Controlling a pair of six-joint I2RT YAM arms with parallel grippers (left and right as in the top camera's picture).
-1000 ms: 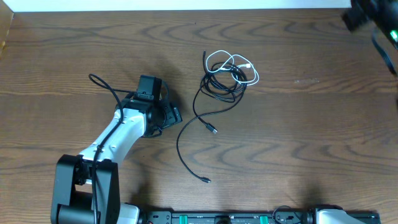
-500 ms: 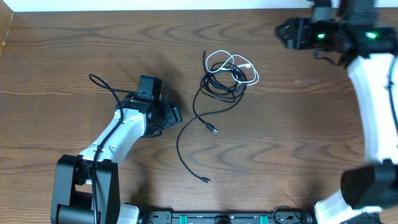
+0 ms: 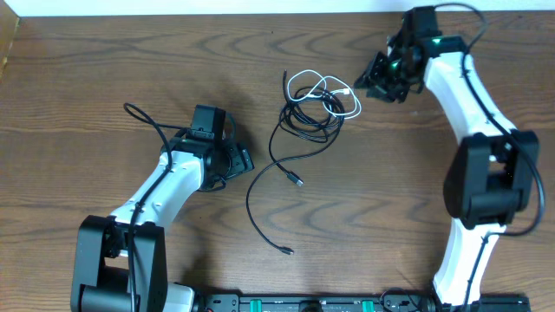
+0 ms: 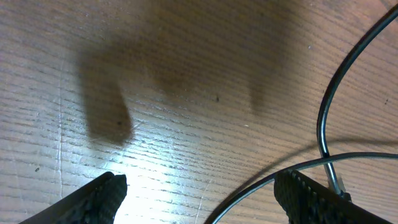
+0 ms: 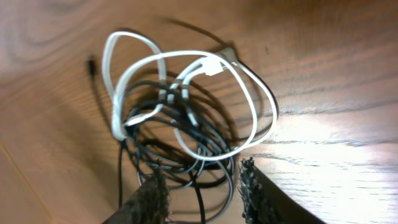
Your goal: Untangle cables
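Tangle — white cable looped over black cables, end effector beside.

The worktop is dark brown wood with pronounced grain running side to side, and it fills nearly the whole overhead view. A white strip borders it along the 12 o'clock edge. At about 10 o'clock a narrow, paler wooden edge shows. At 6 o'clock a black rail with small green marks lies along the near edge. Both wrist views show glare patches and soft shadows on the wood.
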